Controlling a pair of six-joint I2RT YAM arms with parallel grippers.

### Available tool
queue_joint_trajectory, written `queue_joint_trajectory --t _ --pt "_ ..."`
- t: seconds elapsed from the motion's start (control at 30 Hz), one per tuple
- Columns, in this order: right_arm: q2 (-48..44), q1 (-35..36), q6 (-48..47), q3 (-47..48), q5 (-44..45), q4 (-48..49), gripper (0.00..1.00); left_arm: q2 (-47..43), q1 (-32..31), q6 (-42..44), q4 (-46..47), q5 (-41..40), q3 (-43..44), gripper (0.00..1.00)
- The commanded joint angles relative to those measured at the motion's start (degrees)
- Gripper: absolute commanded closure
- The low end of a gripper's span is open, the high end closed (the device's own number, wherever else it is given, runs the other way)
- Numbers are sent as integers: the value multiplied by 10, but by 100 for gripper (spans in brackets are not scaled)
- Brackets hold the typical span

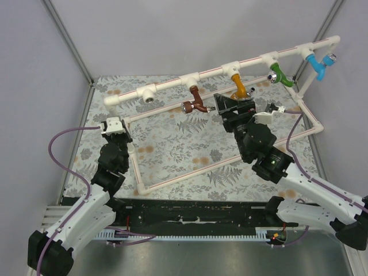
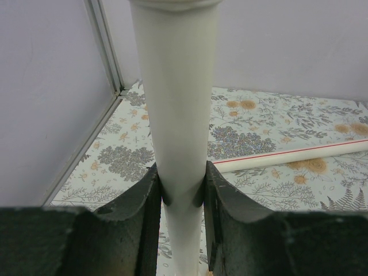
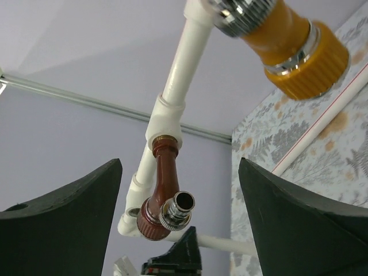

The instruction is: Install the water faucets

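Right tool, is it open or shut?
Open: the fingers of the right tool stand wide apart, gripping nothing; the orange tap sits clear of them.

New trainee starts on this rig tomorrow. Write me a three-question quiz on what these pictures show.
1. True or false: the left gripper is shut on a white pipe.
2. Which hangs nearest the right gripper? A) reddish-brown faucet B) orange-yellow faucet C) green tap
3. Fill in: the right gripper's jaws stand ____.
Key: 1 true; 2 B; 3 open.
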Motion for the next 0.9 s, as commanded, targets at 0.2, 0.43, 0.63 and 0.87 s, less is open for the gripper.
queue_joint_trajectory --t 0.2,0.43,0.63,0.87 --pt "-8 4 -672 129 -138 -60 9 11 -6 23 2 24 -2 98" --pt "8 46 -1068 158 -233 -114 7 9 -6 25 1 22 -1 98" --pt "11 73 -1265 150 -285 -134 7 11 -6 26 2 21 -1 98" --pt "60 87 -1415 142 -248 -77 7 10 -7 30 4 17 -2 98"
